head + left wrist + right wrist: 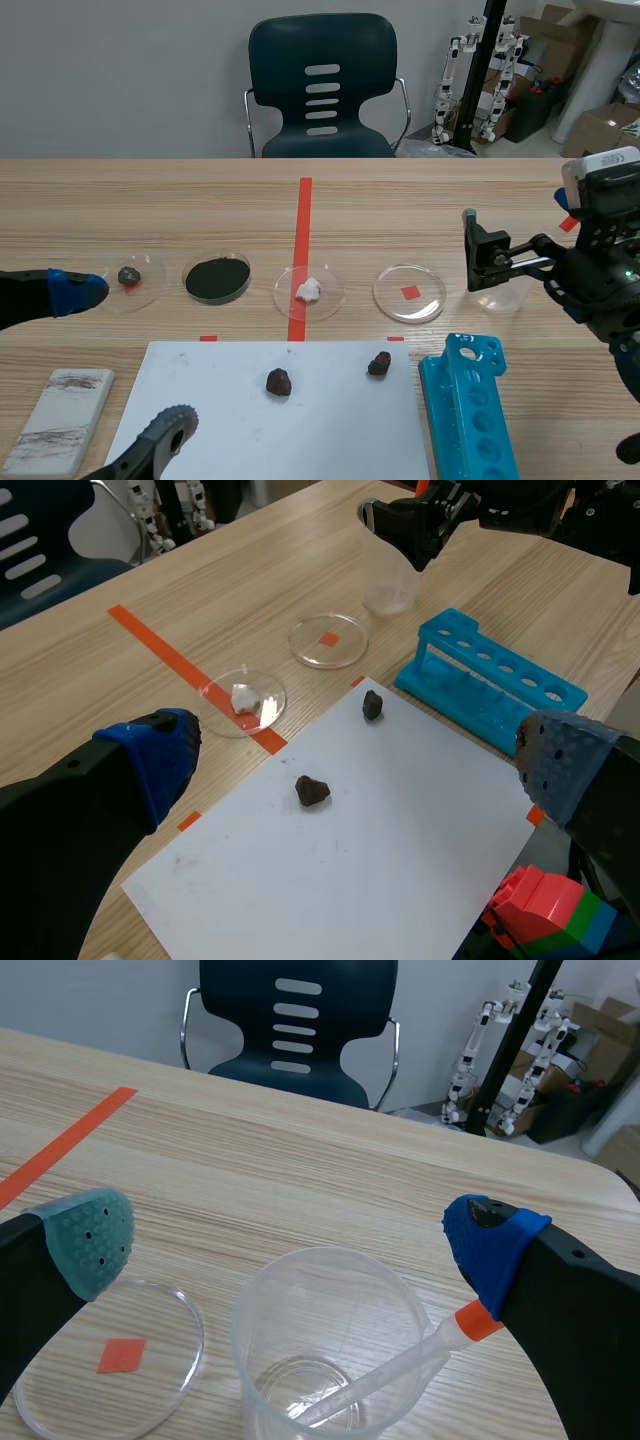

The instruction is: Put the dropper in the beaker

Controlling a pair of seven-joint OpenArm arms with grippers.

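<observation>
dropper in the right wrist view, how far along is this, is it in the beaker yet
Looks essentially done: the dropper sits in the beaker, tip near the bottom, stem leaning on the rim. Nothing is in hand: the right gripper is open, with a finger on each side of the beaker. What's left is probably just backing that arm away.

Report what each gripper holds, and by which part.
Nothing is held. The left gripper stands open above the white paper. The right gripper stands open either side of the beaker, in which the dropper already leans.
</observation>
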